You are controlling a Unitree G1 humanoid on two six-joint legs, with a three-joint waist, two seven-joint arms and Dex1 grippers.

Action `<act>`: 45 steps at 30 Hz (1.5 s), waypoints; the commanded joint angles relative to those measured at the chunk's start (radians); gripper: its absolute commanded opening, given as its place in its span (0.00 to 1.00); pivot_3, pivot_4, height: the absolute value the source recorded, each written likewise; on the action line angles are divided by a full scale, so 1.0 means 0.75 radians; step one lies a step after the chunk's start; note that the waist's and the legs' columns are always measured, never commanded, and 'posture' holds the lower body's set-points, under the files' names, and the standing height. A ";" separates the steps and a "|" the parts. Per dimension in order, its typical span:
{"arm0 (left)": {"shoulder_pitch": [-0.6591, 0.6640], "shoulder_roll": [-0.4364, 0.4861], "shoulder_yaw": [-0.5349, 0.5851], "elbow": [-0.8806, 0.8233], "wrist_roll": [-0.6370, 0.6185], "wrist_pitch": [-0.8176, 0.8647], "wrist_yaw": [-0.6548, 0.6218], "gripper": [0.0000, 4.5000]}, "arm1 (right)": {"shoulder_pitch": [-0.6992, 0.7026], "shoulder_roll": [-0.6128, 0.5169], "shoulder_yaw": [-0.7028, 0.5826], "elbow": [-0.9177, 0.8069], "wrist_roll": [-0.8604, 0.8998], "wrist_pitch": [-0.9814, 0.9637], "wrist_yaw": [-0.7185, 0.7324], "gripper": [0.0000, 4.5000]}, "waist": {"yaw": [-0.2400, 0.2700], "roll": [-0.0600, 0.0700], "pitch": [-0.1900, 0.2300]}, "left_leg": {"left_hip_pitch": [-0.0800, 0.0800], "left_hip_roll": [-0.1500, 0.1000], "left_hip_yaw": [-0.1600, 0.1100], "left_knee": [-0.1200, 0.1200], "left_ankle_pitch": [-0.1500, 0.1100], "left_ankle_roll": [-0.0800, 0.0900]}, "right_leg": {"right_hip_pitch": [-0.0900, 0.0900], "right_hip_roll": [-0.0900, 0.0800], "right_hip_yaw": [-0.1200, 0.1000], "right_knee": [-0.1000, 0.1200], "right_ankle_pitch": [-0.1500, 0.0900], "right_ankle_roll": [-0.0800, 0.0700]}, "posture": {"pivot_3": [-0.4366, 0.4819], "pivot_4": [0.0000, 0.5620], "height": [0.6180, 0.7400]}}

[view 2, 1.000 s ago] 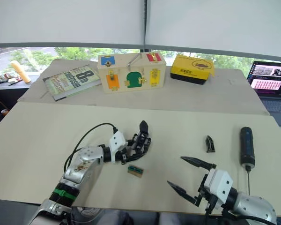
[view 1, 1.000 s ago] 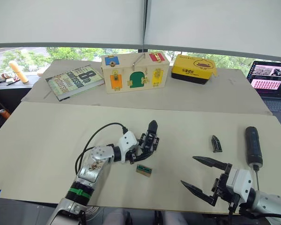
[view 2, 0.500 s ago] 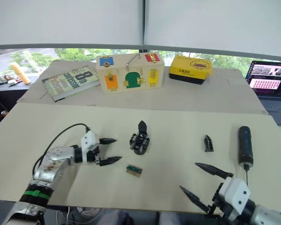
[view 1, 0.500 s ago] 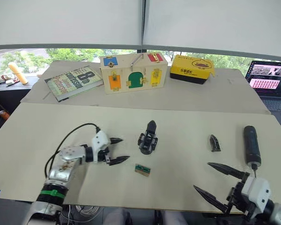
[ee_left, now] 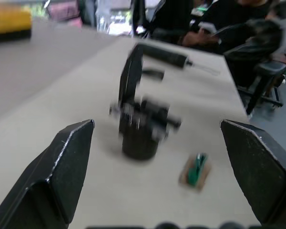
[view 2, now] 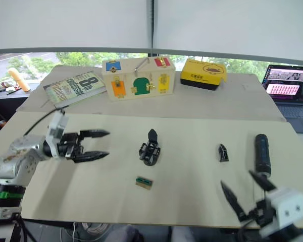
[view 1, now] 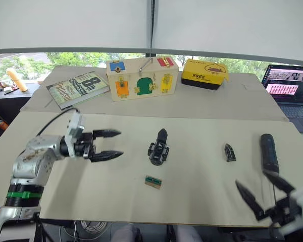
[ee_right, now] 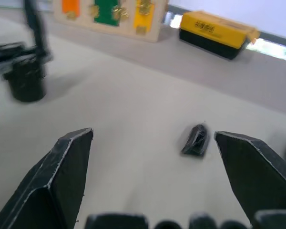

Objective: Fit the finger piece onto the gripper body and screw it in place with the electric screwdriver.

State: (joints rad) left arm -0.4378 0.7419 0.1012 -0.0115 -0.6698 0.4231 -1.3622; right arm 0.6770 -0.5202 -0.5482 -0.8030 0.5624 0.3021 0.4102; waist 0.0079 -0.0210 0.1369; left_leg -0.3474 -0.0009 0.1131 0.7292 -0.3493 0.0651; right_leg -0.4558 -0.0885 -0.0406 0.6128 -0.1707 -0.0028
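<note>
Gripper body point(view 1: 159, 147) upright mid-table, you hold nothing. Finger piece point(view 1: 230, 152) to its right, near electric screwdriver point(view 1: 268, 153). Left gripper point(view 1: 110, 143) spread wide, off to left. Right gripper point(view 1: 262, 191) splayed, near front edge w/ screwdriver just beyond.

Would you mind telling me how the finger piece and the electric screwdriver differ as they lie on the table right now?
The finger piece is a short tapered wedge; the electric screwdriver is a much longer, thick cylinder. The finger piece lies nearer the gripper body; the screwdriver lies beyond it, toward the table's right edge. Both are black, lie flat, and are untouched by either gripper.
</note>
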 commanded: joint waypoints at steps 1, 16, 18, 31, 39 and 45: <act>-0.031 -0.033 0.011 -0.113 -0.037 0.025 0.060 0.99 | -0.203 -0.226 -0.068 -0.028 0.238 0.552 -0.247 1.00 | 0.000 0.002 0.000 | 0.001 0.000 0.000 0.000 0.000 0.000 | 0.000 0.000 0.001 0.000 0.000 0.000 | 0.48 0.27 1.00; 0.022 -0.081 -0.010 -0.345 -0.029 0.026 0.178 0.99 | -1.430 -0.473 0.323 0.740 0.432 1.745 -0.567 1.00 | 0.002 0.000 0.002 | -0.009 -0.002 -0.002 0.000 0.000 0.006 | -0.002 0.016 0.000 -0.007 0.004 0.009 | 0.48 0.27 1.00; 0.037 -0.076 -0.006 -0.361 -0.023 0.019 0.190 0.99 | -1.487 -0.493 0.390 0.815 0.387 1.750 -0.565 1.00 | 0.002 0.000 0.002 | -0.009 -0.003 0.000 0.000 -0.001 0.008 | -0.002 0.016 -0.002 -0.008 0.004 0.012 | 0.48 0.27 1.00; 0.085 -0.056 0.020 -0.409 -0.034 0.015 0.237 0.99 | -1.576 -0.402 0.503 0.998 0.268 1.750 -0.495 1.00 | -0.007 0.001 0.002 | -0.008 -0.003 0.000 -0.001 0.000 0.004 | -0.001 0.016 -0.008 -0.007 0.004 0.017 | 0.48 0.27 1.00; 0.075 -0.058 0.022 -0.391 -0.025 0.000 0.236 1.00 | -1.545 -0.317 0.487 0.962 0.181 1.750 -0.480 0.59 | -0.018 0.000 0.002 | -0.006 -0.002 0.000 -0.001 0.003 -0.001 | 0.000 0.017 -0.008 -0.005 0.004 0.016 | 0.48 0.27 1.00; 0.072 -0.059 0.008 -0.368 -0.018 -0.018 0.223 1.00 | -1.498 -0.307 0.474 0.891 0.116 1.750 -0.433 0.24 | -0.025 0.000 0.002 | -0.006 -0.002 -0.001 -0.001 0.003 -0.001 | 0.000 0.016 -0.008 -0.005 0.004 0.016 | 0.48 0.27 1.00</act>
State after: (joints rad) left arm -0.3733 0.6897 0.0959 -0.2813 -0.6836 0.4273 -1.1906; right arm -0.4732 -0.7524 -0.1872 -0.1232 0.6660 1.6007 0.0704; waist -0.0107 -0.0209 0.1385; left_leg -0.3522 -0.0024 0.1126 0.7285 -0.3473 0.0644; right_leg -0.4560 -0.0762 -0.0465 0.6091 -0.1678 0.0089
